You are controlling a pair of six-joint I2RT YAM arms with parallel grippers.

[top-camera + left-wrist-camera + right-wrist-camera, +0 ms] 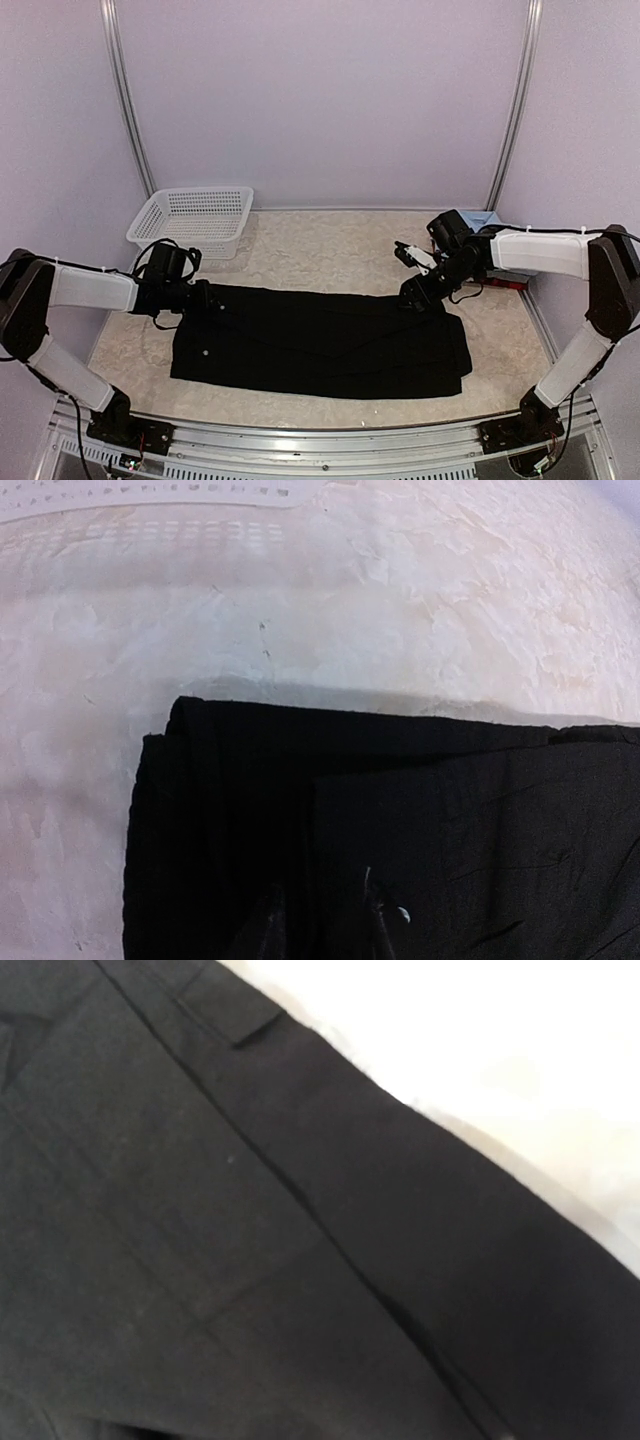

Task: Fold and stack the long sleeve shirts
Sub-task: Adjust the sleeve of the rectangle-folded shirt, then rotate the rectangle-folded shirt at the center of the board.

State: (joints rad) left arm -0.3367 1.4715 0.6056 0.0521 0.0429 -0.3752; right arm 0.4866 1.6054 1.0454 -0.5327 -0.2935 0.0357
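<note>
One black shirt (pixel 320 345) lies flat on the surface (pixel 330 245), folded into a long band, near the front edge. Left fingers (pixel 268 930) are at its left end, tips a little apart; holding cloth or not, cannot tell. Right fingers (pixel 413 292) are low at its far right corner, state cannot be told. White basket (pixel 150 226) stands far left, apart from the shirt.

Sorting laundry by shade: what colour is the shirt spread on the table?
The shirt is plain black, clearest in the top external view.
</note>
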